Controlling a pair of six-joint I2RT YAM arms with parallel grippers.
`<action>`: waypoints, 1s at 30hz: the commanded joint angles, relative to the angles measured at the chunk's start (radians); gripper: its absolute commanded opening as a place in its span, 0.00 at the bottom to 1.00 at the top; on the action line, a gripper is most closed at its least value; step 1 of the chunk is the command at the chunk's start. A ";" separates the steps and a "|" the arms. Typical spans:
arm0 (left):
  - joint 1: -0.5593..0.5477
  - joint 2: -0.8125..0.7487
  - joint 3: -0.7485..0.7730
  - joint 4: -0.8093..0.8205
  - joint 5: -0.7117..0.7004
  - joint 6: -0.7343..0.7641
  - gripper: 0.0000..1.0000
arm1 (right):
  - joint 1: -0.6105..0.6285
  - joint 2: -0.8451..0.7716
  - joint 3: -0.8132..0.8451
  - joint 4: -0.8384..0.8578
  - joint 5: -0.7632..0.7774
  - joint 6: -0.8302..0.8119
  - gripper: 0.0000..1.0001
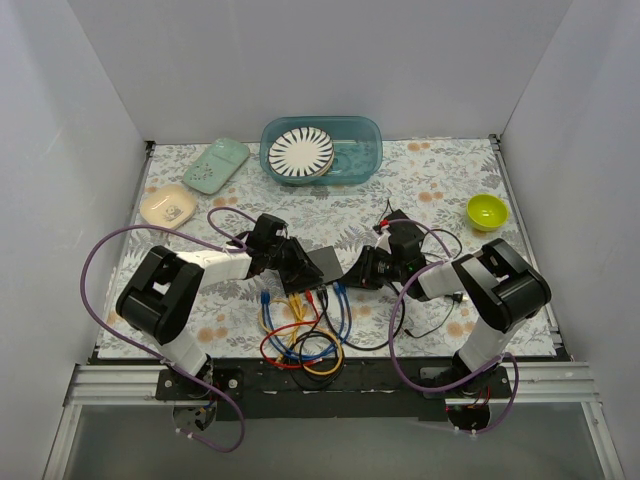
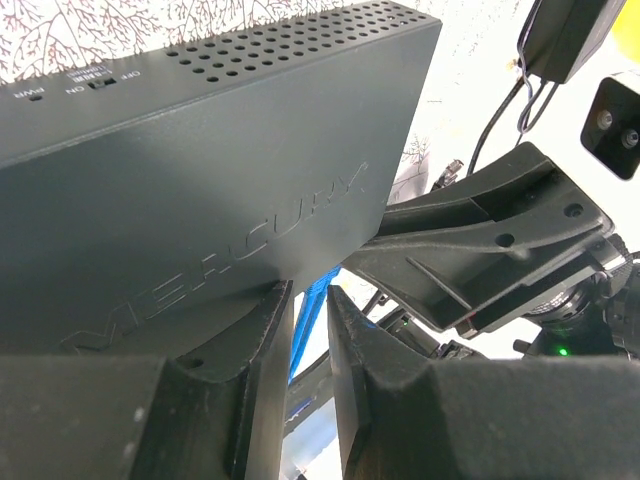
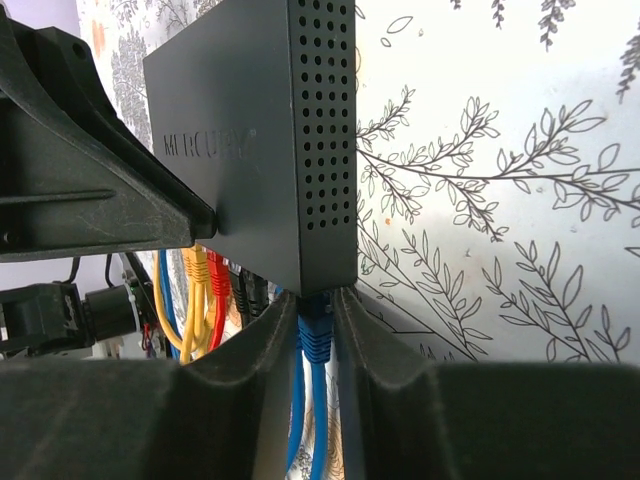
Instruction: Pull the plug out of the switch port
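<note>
1. Note the left gripper (image 2: 310, 298) at the near corner of the switch (image 3: 250, 140), with fingers drawn close and only a slim gap between. Cannot tell from the cramped wrist view whether clamped on the casing or merely pressed against it. Confirm a firm brace there before any pull.
2. Treat the switch as free to slide on the table (image 3: 480, 200). Judged likely to follow the cable if not steadied.
3. Leave the yellow plug (image 3: 195, 268) and red plug (image 3: 218, 275) seated further along the port row. Avoid snagging their leads.
4. Locate the blue plug (image 3: 315, 335) in the end port, at the casing's vented corner. Found pinched between the closed fingers of the right gripper (image 3: 316, 300).
5. Draw straight back along the port axis, away from the casing. Depress the latch tab first if within reach. Avoid twisting, and avoid hauling on the cable below the plug.
</note>
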 commanded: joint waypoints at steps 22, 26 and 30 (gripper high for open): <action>-0.028 0.120 -0.039 0.151 0.149 -0.039 0.23 | 0.009 0.023 0.040 -0.334 0.021 -0.236 0.01; -0.028 0.146 -0.034 0.142 0.109 -0.062 0.23 | 0.009 0.006 0.034 -0.424 0.006 -0.297 0.01; -0.028 0.166 -0.033 0.139 0.075 -0.086 0.24 | 0.010 -0.012 0.024 -0.483 -0.015 -0.326 0.01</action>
